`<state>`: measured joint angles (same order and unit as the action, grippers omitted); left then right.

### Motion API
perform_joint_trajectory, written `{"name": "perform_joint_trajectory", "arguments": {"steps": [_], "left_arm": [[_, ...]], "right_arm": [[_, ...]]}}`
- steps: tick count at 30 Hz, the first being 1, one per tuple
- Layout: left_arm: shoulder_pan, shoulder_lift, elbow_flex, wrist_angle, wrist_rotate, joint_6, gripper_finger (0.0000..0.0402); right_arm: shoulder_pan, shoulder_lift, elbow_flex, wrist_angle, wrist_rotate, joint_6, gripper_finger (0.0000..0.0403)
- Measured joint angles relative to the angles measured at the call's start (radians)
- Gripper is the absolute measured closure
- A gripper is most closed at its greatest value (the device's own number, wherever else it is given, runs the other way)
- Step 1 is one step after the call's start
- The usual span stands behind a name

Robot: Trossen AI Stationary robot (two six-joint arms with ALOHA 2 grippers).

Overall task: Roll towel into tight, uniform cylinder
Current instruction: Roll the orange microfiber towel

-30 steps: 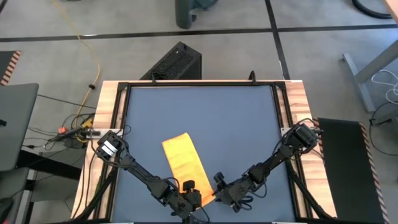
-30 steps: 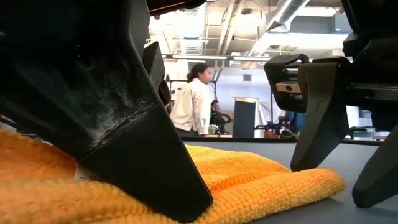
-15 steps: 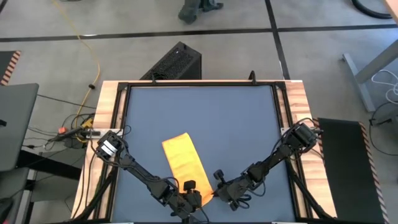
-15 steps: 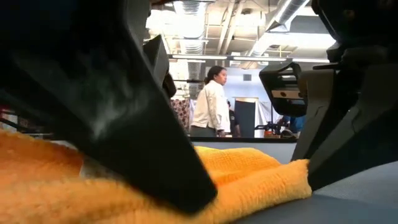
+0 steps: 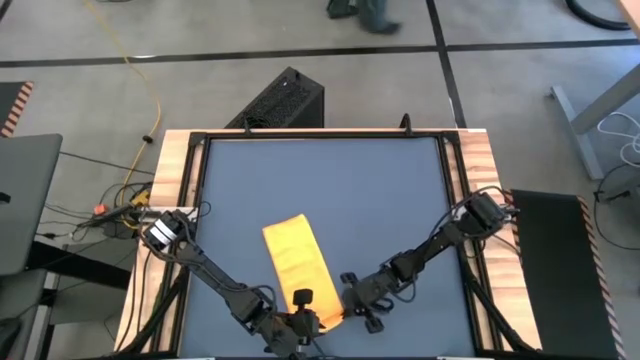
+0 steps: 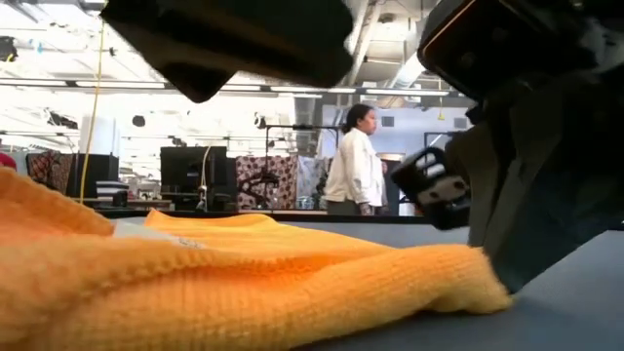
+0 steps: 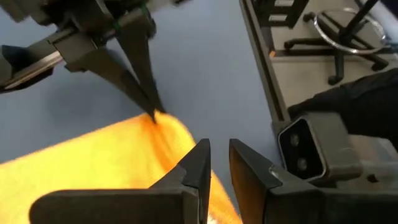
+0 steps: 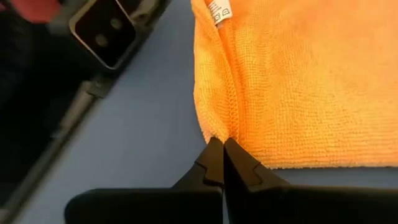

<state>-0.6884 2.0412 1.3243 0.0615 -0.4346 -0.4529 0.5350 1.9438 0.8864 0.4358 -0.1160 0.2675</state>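
The yellow towel (image 5: pixel 295 262) lies flat on the blue table as a folded strip. It runs from mid-table toward the near edge, slanting right. My right gripper (image 8: pixel 222 155) is shut on the corner at the strip's near right. My left gripper (image 7: pixel 219 157) hovers just over the near end, beside that corner. Its fingers stand slightly apart with the towel's edge in view between them. In the low view the towel (image 6: pixel 244 283) fills the foreground, and my left gripper (image 6: pixel 234 39) hangs above it. My right gripper pinches the towel's near right corner (image 8: pixel 217 135) between its two fingertips, at the folded edge. The fingers slant down at it from the table's right (image 7: pixel 140 81). The towel stays flat on the table, and the corner is barely raised.
A white label (image 8: pixel 219 9) sticks out of the towel's edge. Black rails (image 5: pixel 170 200) border the blue mat (image 5: pixel 330 190), which is bare beyond the towel. A black box (image 5: pixel 280 100) sits past the far edge. A person (image 6: pixel 356 161) walks in the room behind.
My right gripper has turned and shut on the towel's near right corner. My left gripper, which rested on the towel's near end, has lifted clear of it. The towel has stayed in place.
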Motion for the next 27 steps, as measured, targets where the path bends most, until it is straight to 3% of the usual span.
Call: {"name": "perform_joint_trajectory", "arguments": {"steps": [7, 17, 27], "left_arm": [[-0.002, 0.004, 0.000, -0.010, 0.002, 0.008, 0.0354], [-0.030, 0.006, 0.000, -0.048, 0.011, 0.107, 0.0354], [-0.051, 0.075, -0.001, -0.076, 0.015, -0.021, 0.0354]], "right_arm": [[-0.064, -0.002, -0.001, 0.015, -0.224, 0.237, 0.0388], [-0.126, -0.005, 0.001, 0.024, -0.266, 0.369, 0.0388], [-0.122, -0.005, 0.002, 0.012, -0.277, 0.390, 0.0388]]}}
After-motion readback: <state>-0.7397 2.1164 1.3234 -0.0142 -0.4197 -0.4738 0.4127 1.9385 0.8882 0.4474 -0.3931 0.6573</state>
